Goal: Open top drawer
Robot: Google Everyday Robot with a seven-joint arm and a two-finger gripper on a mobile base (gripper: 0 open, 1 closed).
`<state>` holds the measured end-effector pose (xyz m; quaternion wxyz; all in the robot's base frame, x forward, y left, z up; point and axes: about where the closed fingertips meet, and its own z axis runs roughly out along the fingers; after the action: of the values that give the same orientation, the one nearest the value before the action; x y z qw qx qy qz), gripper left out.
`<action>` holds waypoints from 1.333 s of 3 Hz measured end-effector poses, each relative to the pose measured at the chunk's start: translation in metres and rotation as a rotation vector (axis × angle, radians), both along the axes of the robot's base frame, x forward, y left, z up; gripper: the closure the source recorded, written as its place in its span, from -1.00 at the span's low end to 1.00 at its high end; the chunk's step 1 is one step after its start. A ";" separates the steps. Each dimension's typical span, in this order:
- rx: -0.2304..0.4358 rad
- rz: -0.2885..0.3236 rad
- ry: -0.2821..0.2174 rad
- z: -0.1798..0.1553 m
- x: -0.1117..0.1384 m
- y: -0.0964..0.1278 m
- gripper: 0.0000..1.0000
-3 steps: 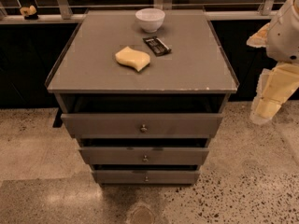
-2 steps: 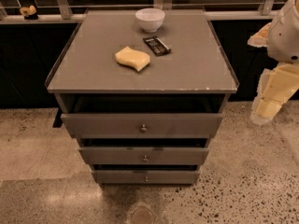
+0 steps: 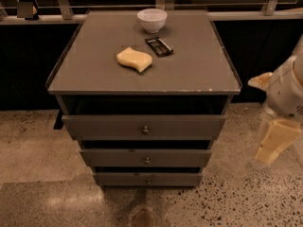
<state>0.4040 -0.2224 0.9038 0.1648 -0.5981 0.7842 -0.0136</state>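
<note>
Top drawer (image 3: 104, 126) partly open; gripper (image 3: 276, 143) at right edge of frame
Drawer front centre frame, standing forward of the cabinet top (image 3: 94, 72), dark gap above it; knob (image 3: 145, 130) untouched; gripper hangs lower right, well apart from the cabinet, apart or together: cannot tell; white bowl (image 3: 152, 19), yellow sponge (image 3: 134, 59), dark packet (image 3: 159, 46) on top, upper centre
</note>
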 end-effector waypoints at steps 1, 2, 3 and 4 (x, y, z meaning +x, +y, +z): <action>0.001 -0.003 0.026 -0.054 -0.021 -0.004 -1.00; -0.013 0.009 0.043 -0.112 -0.031 -0.009 -1.00; 0.022 0.039 0.016 -0.153 -0.018 -0.017 -1.00; 0.062 0.072 -0.042 -0.177 0.015 -0.019 -1.00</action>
<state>0.4191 -0.2413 0.7267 0.2002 -0.6200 0.7586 0.0040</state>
